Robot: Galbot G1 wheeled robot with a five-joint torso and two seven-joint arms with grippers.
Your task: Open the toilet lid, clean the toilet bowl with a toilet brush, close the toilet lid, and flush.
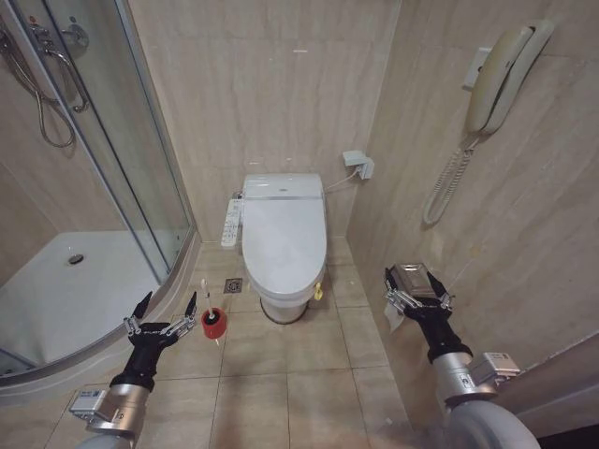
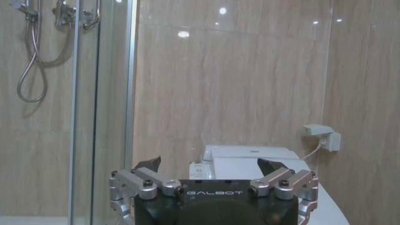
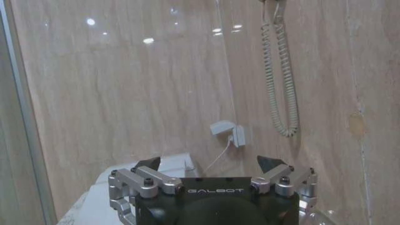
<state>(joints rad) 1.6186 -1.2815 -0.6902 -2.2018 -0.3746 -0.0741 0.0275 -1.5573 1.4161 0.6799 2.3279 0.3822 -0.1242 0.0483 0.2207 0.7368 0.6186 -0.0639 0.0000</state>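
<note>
The toilet lid (image 1: 284, 234) is seen as glossy white plastic, smooth throughout. The walls (image 1: 281, 84) are clad in polished beige stone-look tile, by which lamps are reflected. The shower door (image 1: 122, 140) is clear glass framed in bright metal. The floor (image 1: 299, 374) is tiled, duller.

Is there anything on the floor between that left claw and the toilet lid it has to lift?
Yes. The toilet brush in its red holder stands on the tiles just beside the left gripper, roughly toward the closed toilet lid.
</note>
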